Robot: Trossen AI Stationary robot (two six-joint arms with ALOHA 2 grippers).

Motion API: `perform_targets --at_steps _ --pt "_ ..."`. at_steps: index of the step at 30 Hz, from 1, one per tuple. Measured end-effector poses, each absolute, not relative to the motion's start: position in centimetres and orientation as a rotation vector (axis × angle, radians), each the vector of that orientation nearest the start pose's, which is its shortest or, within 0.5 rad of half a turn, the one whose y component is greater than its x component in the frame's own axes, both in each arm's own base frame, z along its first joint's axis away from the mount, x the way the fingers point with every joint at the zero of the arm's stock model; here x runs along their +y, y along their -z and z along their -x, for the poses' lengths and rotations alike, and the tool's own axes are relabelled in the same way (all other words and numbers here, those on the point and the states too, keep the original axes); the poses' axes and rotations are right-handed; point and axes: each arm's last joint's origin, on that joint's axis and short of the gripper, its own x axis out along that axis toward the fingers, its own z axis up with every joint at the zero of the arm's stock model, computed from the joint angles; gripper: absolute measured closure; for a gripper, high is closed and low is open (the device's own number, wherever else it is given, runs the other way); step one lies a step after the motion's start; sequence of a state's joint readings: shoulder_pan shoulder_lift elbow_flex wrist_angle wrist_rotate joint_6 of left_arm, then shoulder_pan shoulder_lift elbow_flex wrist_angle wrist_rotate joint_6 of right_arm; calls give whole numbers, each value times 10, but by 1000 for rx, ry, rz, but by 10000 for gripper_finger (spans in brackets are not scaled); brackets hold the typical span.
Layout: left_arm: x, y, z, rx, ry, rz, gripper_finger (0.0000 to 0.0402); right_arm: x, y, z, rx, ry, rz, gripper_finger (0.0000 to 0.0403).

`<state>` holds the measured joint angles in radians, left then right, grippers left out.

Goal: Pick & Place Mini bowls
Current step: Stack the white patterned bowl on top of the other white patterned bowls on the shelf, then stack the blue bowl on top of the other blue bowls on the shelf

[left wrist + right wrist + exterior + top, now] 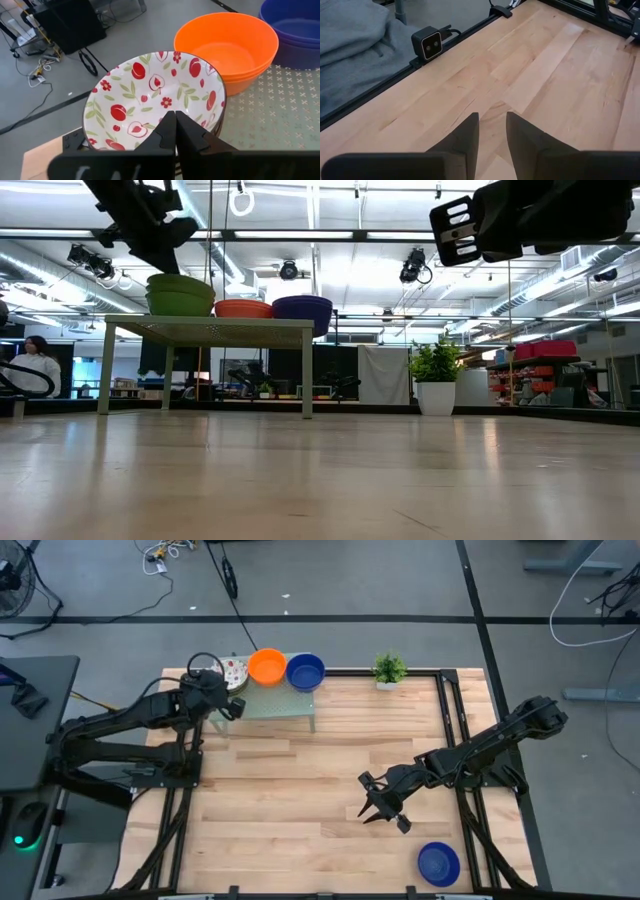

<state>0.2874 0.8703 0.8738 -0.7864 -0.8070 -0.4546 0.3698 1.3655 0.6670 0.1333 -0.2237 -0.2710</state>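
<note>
— Wooden planks, pale and smooth, make up my table; one small raised shelf with a patterned mat top stands at its far edge. How many bowls do you count?

— Four places. On the shelf: a patterned bowl, white with red fruit and green leaves, then an orange stack, then a blue stack. The wrist view shows at least two rims nested in the orange and the blue. One lone blue bowl sits on the table's near edge, right side. All round, glossy, shallow.

— And the arms?

— My left gripper reaches out over the shelf, just above the patterned bowl's near rim. Its fingers are pressed together with nothing between them. My right arm stretches in from the right, its gripper pointing down over bare wood near the table's middle, well apart from the lone blue bowl; a narrow gap shows between its fingers, and they hold nothing.

— Anything smaller?

— One green potted plant at the far edge.
</note>
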Motion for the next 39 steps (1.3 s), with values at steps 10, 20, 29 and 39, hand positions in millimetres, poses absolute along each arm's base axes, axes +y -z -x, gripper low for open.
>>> perform_targets --at_steps 10,20,29,39 --pt "64 -305 -145 528 -1177 190 398 105 -199 -253 494 -652 298 302" --pt "64 -304 -145 543 -1153 209 398 105 -198 -252 502 -650 290 302" --pt "62 -312 -146 520 -1129 187 397 104 -198 -252 501 -641 297 302" --pt "20 -329 -145 441 -897 93 397 104 -198 -253 538 -590 203 302"
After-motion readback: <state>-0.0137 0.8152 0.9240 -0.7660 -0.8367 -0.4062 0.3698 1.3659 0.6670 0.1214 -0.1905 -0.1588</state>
